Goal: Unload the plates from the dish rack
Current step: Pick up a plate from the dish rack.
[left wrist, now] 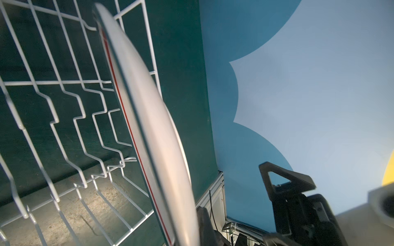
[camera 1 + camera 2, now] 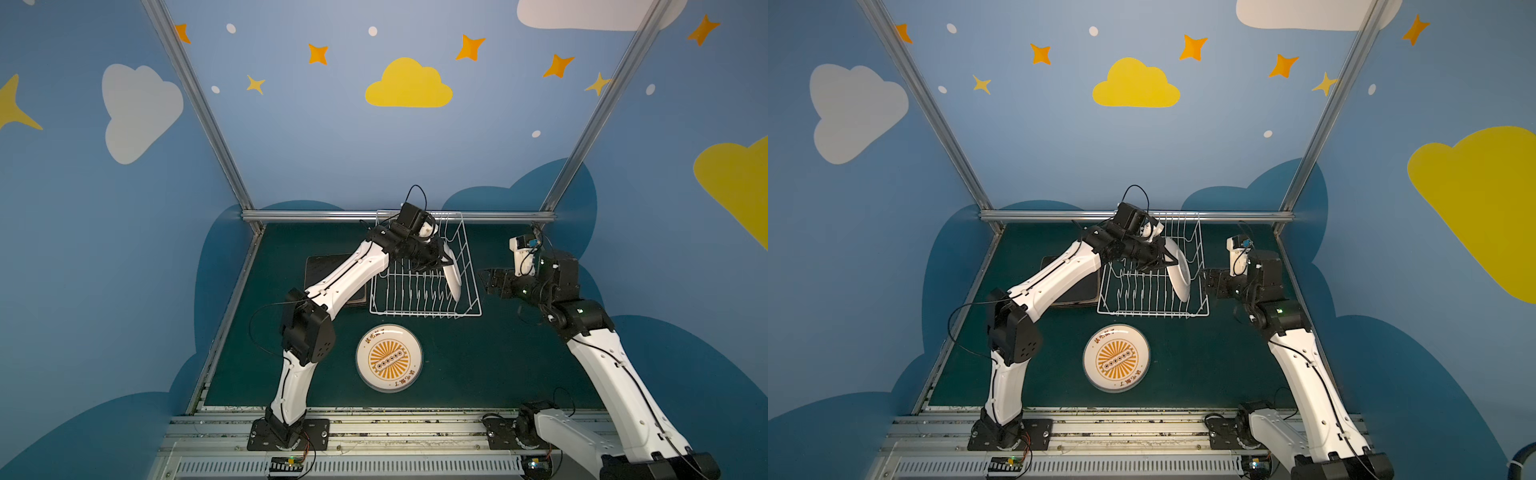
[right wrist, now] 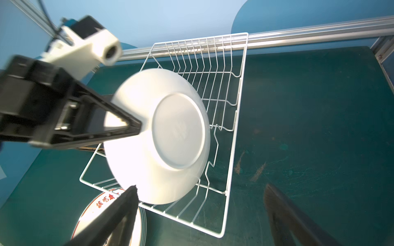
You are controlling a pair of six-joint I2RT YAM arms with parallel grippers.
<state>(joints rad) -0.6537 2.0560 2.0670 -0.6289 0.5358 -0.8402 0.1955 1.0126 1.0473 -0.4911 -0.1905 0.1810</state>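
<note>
Left gripper (image 2: 444,261) clamped on white round plate (image 2: 453,279), tilted at dish rack (image 2: 424,314); right gripper (image 2: 484,281) wide apart beside rack

Round white plate (image 2: 452,276) tilted over wire dish rack (image 2: 419,305); orange-printed plate (image 2: 389,358) flat in front (face up); dark square plates (image 2: 328,268) alongside.

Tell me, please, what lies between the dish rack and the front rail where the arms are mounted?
A round orange-printed plate, flat on the green mat, seen in both top views.
</note>
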